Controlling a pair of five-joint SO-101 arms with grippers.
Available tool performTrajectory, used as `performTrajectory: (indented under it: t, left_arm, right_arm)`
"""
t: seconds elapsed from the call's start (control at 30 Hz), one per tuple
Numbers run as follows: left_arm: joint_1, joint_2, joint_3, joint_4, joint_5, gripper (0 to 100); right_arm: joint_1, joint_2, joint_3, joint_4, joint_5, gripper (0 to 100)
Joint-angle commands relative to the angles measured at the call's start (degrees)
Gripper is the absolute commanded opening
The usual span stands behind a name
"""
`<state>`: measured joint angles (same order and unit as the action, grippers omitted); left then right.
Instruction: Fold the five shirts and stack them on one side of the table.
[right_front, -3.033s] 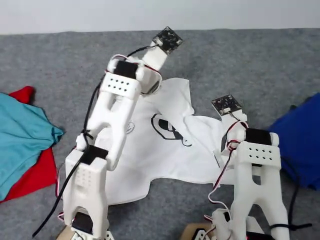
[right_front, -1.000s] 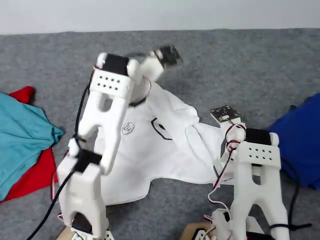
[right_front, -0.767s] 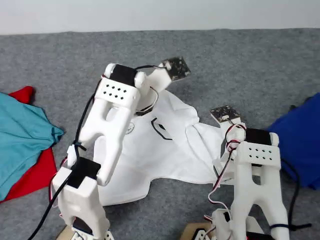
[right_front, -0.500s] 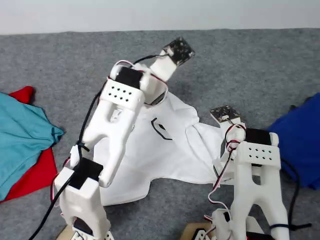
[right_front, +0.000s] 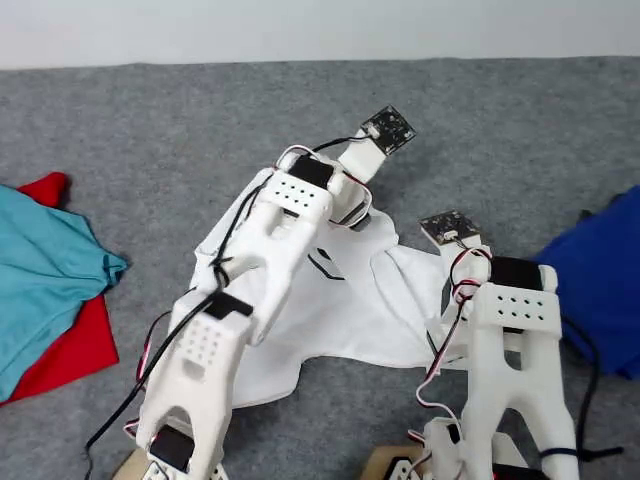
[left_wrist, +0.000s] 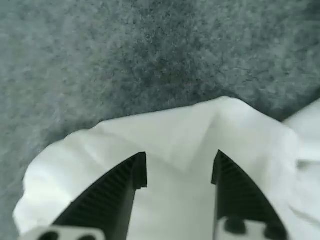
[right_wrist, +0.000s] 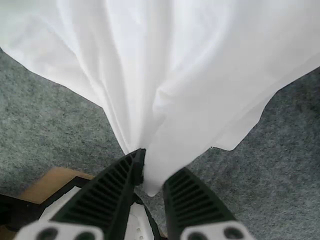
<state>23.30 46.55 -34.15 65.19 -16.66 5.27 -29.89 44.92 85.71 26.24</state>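
White shirt (right_front: 330, 310): rumpled, middle of the grey worktop (right_front: 150, 130), partly covered by the left arm (right_front: 260, 260)
Left pincer (left_wrist: 180, 159): spread, over the shirt's far edge
Right pincer (right_wrist: 156, 167): pinching a gathered fold at the shirt's right side
Teal shirt (right_front: 45, 270): lying over red shirt (right_front: 70, 350), left edge
Blue shirt (right_front: 600, 280): right edge, well apart

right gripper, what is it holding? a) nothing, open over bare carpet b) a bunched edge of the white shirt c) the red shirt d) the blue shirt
b: in the right wrist view the fingers of the right gripper pinch a gathered fold of the white shirt.
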Motion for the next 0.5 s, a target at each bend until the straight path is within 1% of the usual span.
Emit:
performTrajectory:
  t: [0.0, 0.13, 0.2, 0.33, 0.47]
  left_arm:
    - [0.09, 5.10, -12.88, 3.52, 0.35, 22]
    - [0.26, 13.27, -25.63, 10.37, 0.18, 20]
    - [0.26, 16.97, -31.69, 14.07, 0.09, 15]
    - [0.00, 22.51, -43.91, 19.69, 0.09, 0]
    - [-0.79, 25.58, -55.25, 24.00, 0.09, 0]
  right_arm:
    - [-0.22, -2.42, -0.35, 0.40, -0.62, 0.9]
    - [-0.22, -2.42, -0.35, 0.48, -0.62, 0.9]
    - [-0.22, -2.42, -0.35, 0.48, -0.62, 0.9]
    - [-0.22, -2.42, -0.35, 0.48, -0.62, 0.9]
    - [-0.22, -2.42, -0.35, 0.48, -0.62, 0.9]
